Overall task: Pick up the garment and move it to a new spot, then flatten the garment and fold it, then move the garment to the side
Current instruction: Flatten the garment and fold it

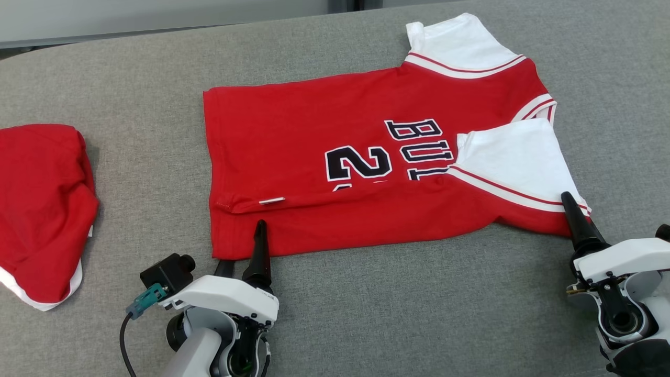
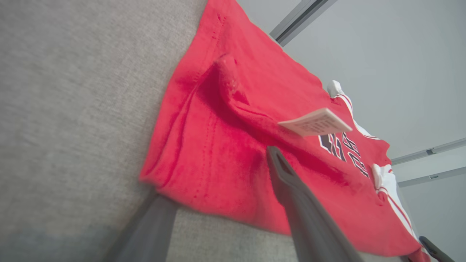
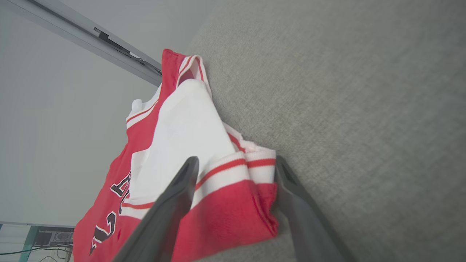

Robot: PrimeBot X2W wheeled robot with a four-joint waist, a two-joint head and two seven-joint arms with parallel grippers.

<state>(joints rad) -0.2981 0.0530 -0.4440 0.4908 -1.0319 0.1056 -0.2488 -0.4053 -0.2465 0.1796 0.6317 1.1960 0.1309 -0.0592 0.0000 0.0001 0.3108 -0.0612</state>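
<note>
Left gripper (image 1: 246,243) clamping jersey (image 1: 314,131) hem — lower fingertip hidden, right gripper (image 3: 236,163) spread astride sleeve (image 3: 182,127)

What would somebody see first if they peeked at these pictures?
The big red jersey with white sleeves and a dark number, spread out in the middle of the grey table. Next come the robot's left claw, pinched shut on the jersey's near hem, and the right claw, open around the corner by the near sleeve. A crumpled red bundle sits at the far left.
</note>
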